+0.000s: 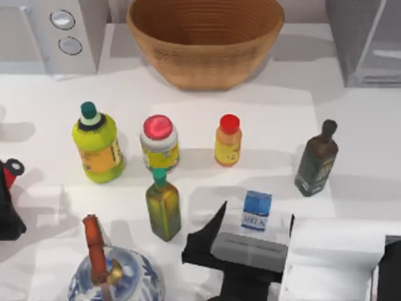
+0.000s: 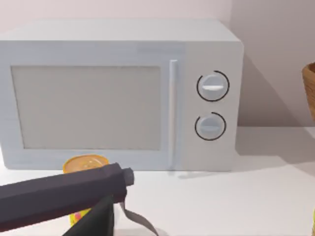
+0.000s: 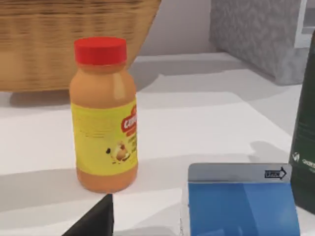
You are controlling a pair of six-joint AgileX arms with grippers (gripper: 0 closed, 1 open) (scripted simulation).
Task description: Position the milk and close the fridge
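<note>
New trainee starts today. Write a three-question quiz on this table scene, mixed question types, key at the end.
1. True or false: the small blue-and-white milk carton stands on the table, outside the large grey fridge.
2. Which arm's black two-finger gripper is nearest the milk? A left, B right.
3. Fill in: behind the milk stands an orange bottle with a ___ cap.

Key: 1 true; 2 B; 3 red.
</note>
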